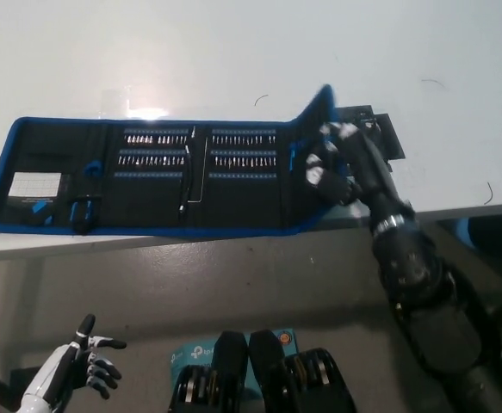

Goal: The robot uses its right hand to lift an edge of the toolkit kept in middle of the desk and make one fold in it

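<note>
Right hand (332,159), black, grips the right-end panel of the toolkit (147,176), fingers closed on the fabric; that panel stands raised and tilted, its blue-edged corner pointing toward 12 o'clock. Remaining toolkit sections lie flat and open along the front edge of the white desk (233,52). Left hand (74,366), white, rests at 7 o'clock below the desk, fingers spread, holding nothing.
</note>
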Tool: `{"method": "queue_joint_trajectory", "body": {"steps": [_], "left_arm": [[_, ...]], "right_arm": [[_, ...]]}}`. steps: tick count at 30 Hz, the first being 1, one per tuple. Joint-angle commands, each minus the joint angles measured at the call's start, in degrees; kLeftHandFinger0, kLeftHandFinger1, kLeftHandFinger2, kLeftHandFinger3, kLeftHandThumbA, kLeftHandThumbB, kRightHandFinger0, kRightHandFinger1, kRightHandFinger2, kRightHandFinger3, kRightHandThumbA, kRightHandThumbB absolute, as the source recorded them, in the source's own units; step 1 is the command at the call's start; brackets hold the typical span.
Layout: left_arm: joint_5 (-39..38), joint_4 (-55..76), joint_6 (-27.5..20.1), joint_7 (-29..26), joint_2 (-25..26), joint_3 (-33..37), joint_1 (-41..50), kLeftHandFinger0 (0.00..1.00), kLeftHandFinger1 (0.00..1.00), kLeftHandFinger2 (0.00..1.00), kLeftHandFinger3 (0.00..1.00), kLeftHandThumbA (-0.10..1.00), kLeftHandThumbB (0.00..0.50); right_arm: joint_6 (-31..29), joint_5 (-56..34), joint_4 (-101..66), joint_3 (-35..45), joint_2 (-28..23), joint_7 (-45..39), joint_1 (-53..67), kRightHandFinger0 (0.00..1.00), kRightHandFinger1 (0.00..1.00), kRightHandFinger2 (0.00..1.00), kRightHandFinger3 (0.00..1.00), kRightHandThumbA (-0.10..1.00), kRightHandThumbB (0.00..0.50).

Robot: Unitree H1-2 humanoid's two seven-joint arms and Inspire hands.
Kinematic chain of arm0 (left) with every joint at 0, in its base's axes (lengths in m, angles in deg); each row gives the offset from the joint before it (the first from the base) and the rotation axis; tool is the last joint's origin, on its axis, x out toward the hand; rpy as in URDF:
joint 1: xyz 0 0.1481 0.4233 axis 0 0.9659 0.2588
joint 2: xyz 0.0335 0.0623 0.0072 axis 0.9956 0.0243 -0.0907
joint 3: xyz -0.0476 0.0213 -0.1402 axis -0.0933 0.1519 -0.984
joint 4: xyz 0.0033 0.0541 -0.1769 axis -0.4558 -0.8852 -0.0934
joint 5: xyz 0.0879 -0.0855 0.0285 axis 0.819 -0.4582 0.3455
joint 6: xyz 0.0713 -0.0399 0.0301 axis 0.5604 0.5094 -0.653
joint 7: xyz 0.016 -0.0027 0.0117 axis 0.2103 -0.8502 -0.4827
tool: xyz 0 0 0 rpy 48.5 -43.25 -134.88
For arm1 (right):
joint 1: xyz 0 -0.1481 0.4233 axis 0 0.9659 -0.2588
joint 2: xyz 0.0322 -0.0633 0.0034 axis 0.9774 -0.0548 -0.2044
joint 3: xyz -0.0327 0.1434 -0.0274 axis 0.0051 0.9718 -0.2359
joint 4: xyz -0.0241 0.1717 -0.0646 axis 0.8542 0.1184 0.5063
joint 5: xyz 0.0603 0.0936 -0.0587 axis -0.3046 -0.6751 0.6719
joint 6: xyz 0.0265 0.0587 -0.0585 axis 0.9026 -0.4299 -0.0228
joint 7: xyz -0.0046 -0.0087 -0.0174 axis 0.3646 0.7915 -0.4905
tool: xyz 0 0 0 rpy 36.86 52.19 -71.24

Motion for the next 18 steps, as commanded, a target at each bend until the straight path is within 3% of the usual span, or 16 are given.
{"method": "queue_joint_trajectory", "body": {"steps": [1,4,5,6,9,10,11,12,13,18], "left_arm": [[0.21,1.98,0.48,1.22,2.18,0.22,-0.47,0.34,0.35,0.34,0.58,1.00,0.500],[0.11,1.59,0.93,1.46,2.34,0.07,-1.35,0.38,0.37,0.36,0.58,1.00,0.500],[0.13,1.71,1.24,1.48,2.38,0.03,-1.55,0.39,0.37,0.37,0.58,1.00,0.500],[0.13,1.63,1.20,1.57,2.44,0.04,-1.61,0.41,0.37,0.36,0.58,1.00,0.500],[0.14,1.90,1.46,1.94,2.91,0.22,-1.93,0.40,0.37,0.36,0.60,1.00,0.500],[0.24,2.15,1.52,1.99,3.04,0.41,-1.98,0.40,0.37,0.36,0.60,1.00,0.500],[0.38,2.20,1.18,2.06,3.13,0.66,-2.04,0.41,0.38,0.37,0.59,1.00,0.500],[0.30,2.00,0.97,2.12,3.15,0.76,-2.20,0.41,0.38,0.37,0.59,1.00,0.500],[0.28,1.98,0.97,2.12,3.18,0.81,-2.24,0.40,0.37,0.37,0.59,1.00,0.500],[0.52,3.00,2.83,2.02,3.32,1.21,-2.68,0.39,0.38,0.39,0.58,1.00,0.500]], "right_arm": [[3.66,6.17,-3.40,-6.18,-2.24,-10.11,-7.19,0.20,0.26,0.34,0.31,-0.10,0.187],[5.01,7.35,-3.41,-8.96,-2.80,-11.89,-9.05,0.18,0.25,0.35,0.32,-0.10,0.191],[4.86,8.20,-3.52,-10.26,-3.17,-12.81,-9.43,0.12,0.21,0.33,0.32,-0.10,0.214],[4.35,8.78,-3.78,-11.58,-3.46,-13.84,-9.53,0.13,0.23,0.34,0.35,-0.10,0.249],[5.96,10.69,-4.64,-15.34,-3.86,-17.08,-9.14,0.14,0.26,0.37,0.39,-0.10,0.285],[5.70,11.28,-4.24,-16.34,-3.50,-16.95,-8.66,0.03,0.13,0.26,0.40,-0.10,0.278],[5.89,11.97,-4.04,-17.41,-3.21,-17.27,-8.12,0.00,0.02,0.16,0.44,-0.10,0.283],[6.37,12.34,-3.31,-18.30,-2.92,-18.10,-8.13,0.12,0.17,0.27,0.47,-0.10,0.273],[6.52,12.38,-3.29,-18.45,-2.94,-18.23,-8.14,0.13,0.18,0.28,0.47,-0.10,0.275],[6.58,14.67,1.68,-21.40,0.27,-17.48,-7.51,0.00,0.04,0.20,0.43,-0.10,0.304]]}}
